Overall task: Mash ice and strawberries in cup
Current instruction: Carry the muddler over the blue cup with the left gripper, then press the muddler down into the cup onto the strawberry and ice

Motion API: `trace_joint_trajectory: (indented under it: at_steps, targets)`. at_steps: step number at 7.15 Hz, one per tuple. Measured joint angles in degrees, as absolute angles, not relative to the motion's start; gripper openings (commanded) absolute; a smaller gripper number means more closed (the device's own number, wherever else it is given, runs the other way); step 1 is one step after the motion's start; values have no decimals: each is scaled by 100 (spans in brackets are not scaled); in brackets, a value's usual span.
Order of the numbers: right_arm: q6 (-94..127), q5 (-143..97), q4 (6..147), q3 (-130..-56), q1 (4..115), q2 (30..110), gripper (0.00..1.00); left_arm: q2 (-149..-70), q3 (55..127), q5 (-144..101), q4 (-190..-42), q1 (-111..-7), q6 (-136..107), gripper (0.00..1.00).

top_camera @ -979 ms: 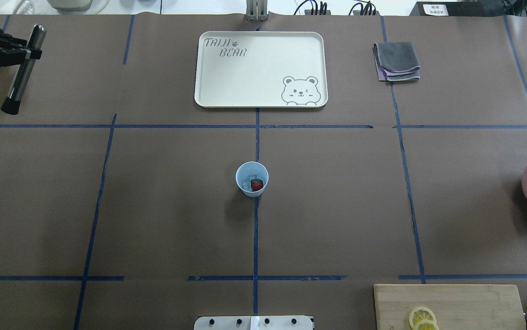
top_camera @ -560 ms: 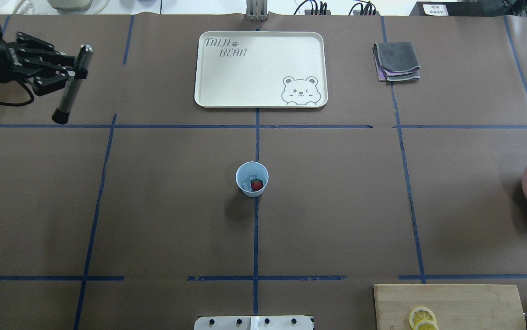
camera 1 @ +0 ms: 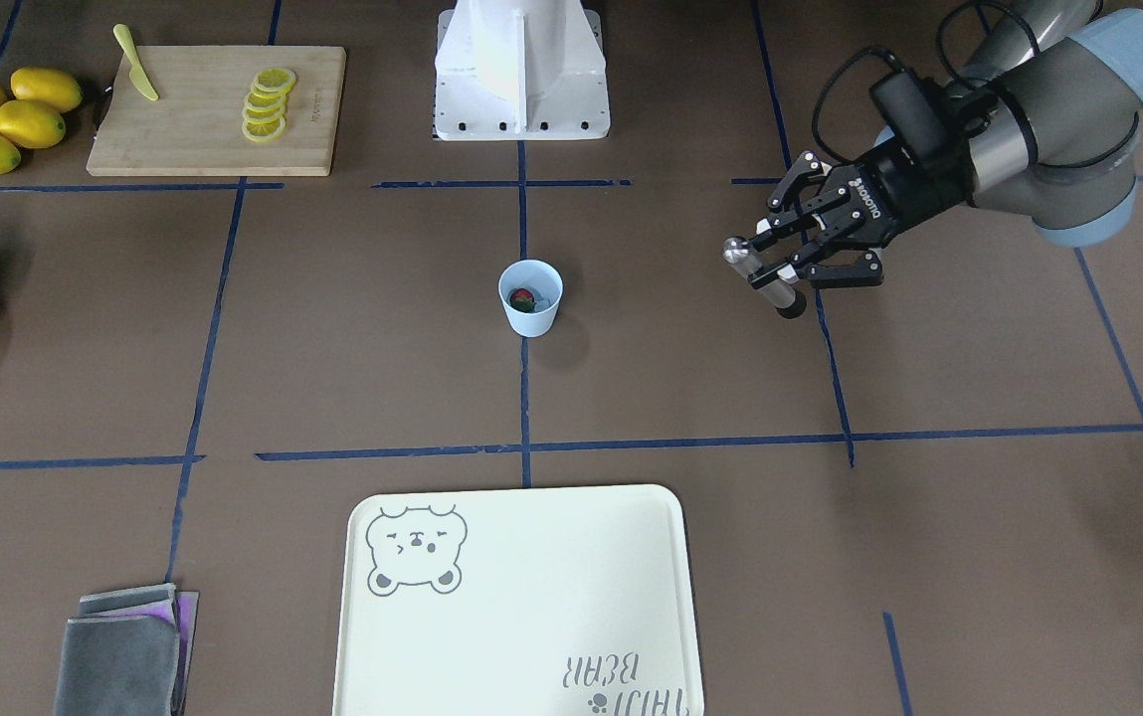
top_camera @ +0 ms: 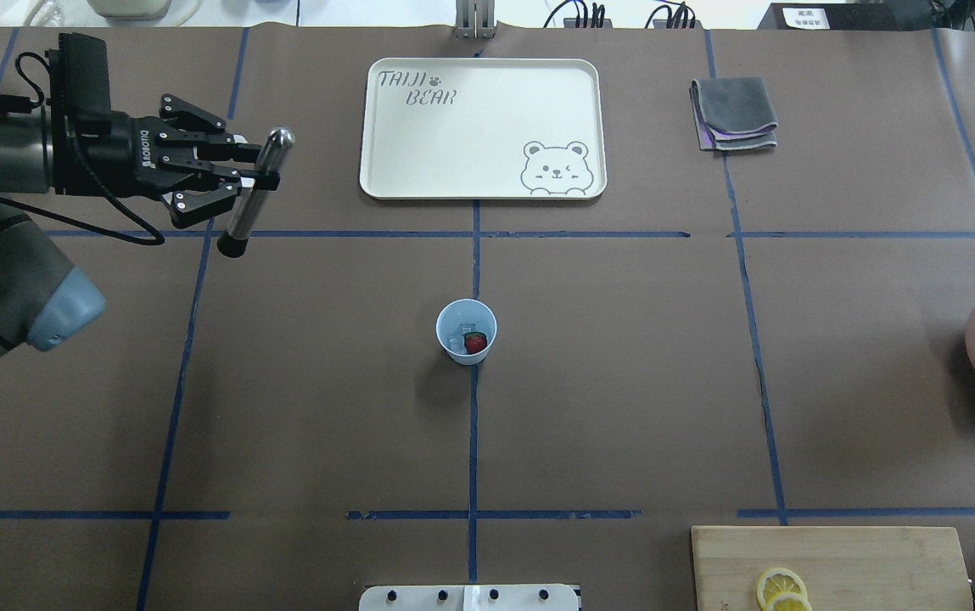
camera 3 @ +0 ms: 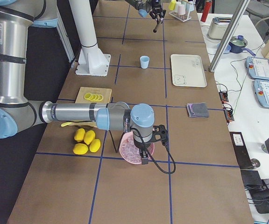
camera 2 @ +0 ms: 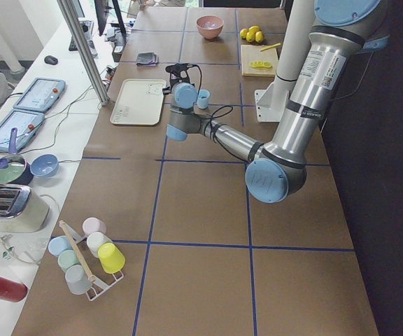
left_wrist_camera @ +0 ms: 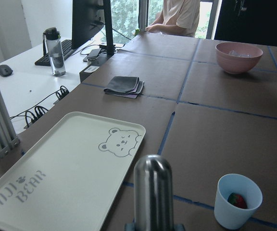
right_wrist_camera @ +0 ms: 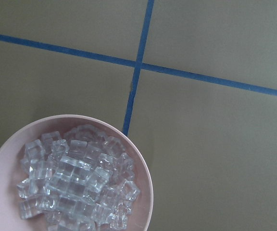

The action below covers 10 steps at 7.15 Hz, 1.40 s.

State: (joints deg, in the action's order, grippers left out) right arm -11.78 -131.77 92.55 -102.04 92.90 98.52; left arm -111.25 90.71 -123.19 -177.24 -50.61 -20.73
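Tray (top_camera: 453,144) lettered TAIJI BEAR, ROBOTIQ-marked left fingers (top_camera: 228,176) clamping metal rod (top_camera: 254,191)

The cup (top_camera: 466,316) is light blue, the strawberry (top_camera: 475,342) inside red, the ice (top_camera: 456,343) beside it seemingly whitish-clear. Beyond the cup, the cream tray (top_camera: 470,127) carries a grey bear outline; the muddler (top_camera: 245,212) is silver, black-tipped.

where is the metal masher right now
Overhead view, upper left: the metal masher is held in the left gripper, just left of the tray and well away from the cup.
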Motion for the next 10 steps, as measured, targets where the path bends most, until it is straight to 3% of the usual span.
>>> trace_joint_trajectory:
  at_steps: [5, 10]
  targets:
    - [-1178, -13153, 9255, -10330, 9298, 9861, 100, -11768, 8835, -8693, -19208, -2537, -2057, 0]
    - [-1178, -13128, 9255, -10336, 9299, 9862, 100, -12099, 8469, -8261, -19240, -2479, -2004, 0]
